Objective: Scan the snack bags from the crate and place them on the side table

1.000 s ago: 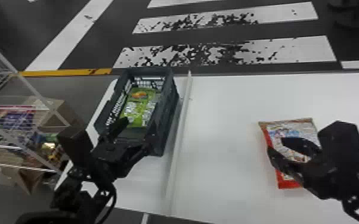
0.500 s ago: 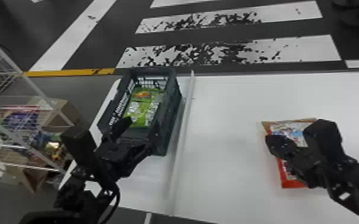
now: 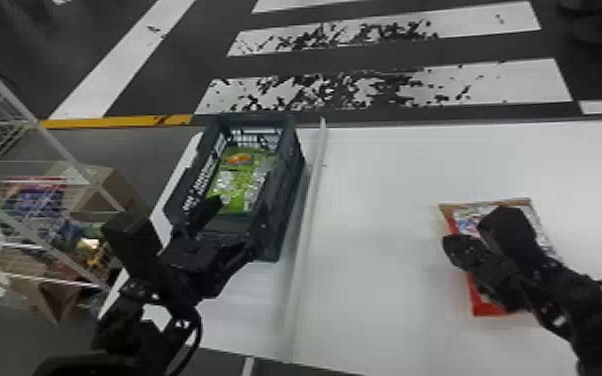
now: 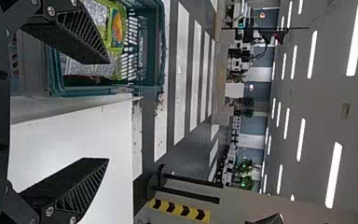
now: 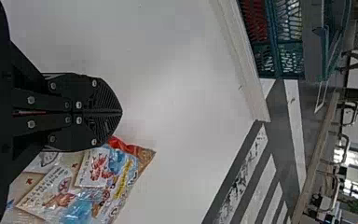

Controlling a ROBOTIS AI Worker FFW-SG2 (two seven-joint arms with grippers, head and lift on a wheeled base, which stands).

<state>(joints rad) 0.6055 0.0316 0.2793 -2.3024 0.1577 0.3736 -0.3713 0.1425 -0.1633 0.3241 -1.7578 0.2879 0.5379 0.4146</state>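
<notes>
- Head view: one red snack bag [image 3: 470, 220] lies on the desk [image 3: 390, 250] (scanned or not, I cannot tell); green contents [image 3: 242, 185] in the crate [image 3: 287, 215] seem left to do.
- Left wrist view: left end effector [image 4: 108, 110] is released, empty.
- Right wrist view: right end effector [image 5: 121, 112] is clenched on nothing.

Green bag [image 3: 237, 200], red-edged bag [image 3: 482, 302], white counter [image 3: 380, 225].
The green one bears an orange patch, the other blue and tan; the crate [image 3: 287, 205] is dark teal; black flecks mottle white stripes on the grey floor [image 3: 465, 50].
</notes>
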